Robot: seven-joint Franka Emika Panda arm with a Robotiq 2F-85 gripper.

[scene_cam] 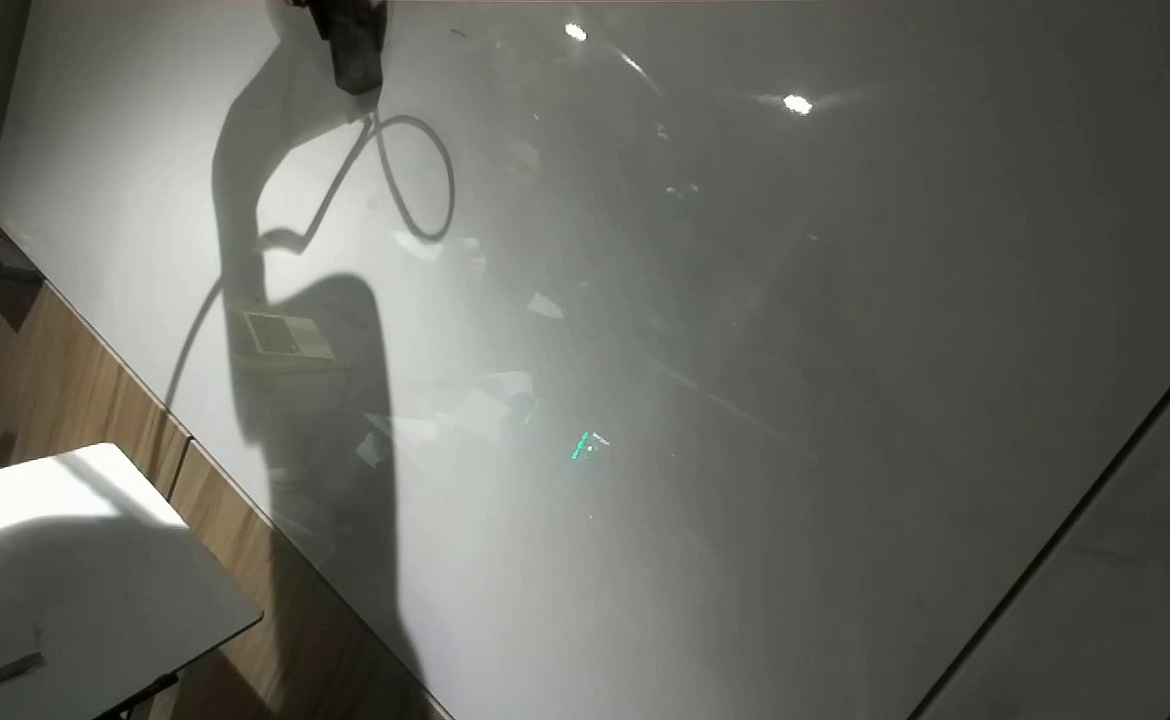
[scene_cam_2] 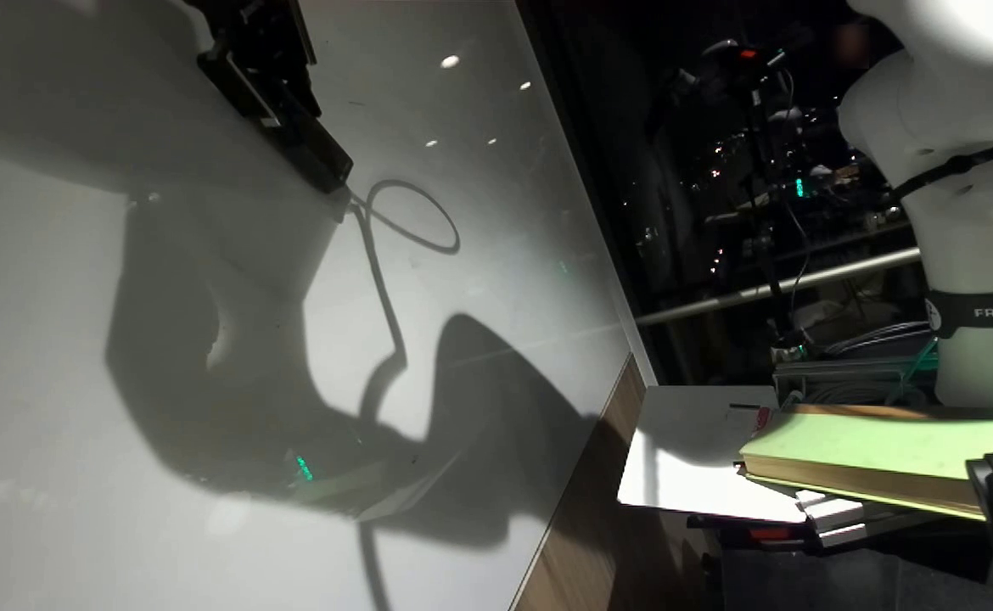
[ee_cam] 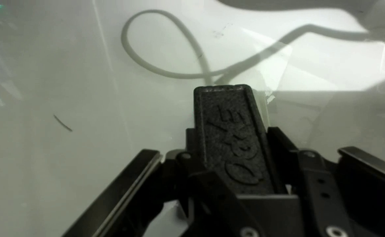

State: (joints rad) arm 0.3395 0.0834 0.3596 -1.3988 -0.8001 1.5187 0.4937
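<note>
Okay, eraser (ee_cam: 237,138) is at the whiteboard (scene_cam: 665,300), far end pointing board-ward, lettered face turned to my wrist cam. Can't tell whether it touches the surface or sits just off it. My gripper (ee_cam: 234,143) has it: jaws drawn in on both long sides, parted only by the eraser's width. The far end sticks out well past the fingertips (ee_cam: 279,141), so I'd expect it to twist under side load.

My call for doing this well: ease in square to the board, get the eraser seated flat before any sideways travel, then light even pressure and slow motion. Leaning on the overhanging end would probably tip it in the grip.

Pose: gripper slants over the board at the top of an exterior view, fingers leading toward the board. White arm column (scene_cam_2: 972,242) stands past the board's side edge; links between are out of frame. Arm shadow (scene_cam_2: 174,356) and a looped shadow (ee_cam: 179,76) fall across the board, so contact is hard to judge by eye.

Farther out: short dark mark (ee_cam: 62,123) on the board; wood panel (scene_cam: 75,380) along the board's edge; white tabletop (scene_cam: 135,575) just off that edge.
</note>
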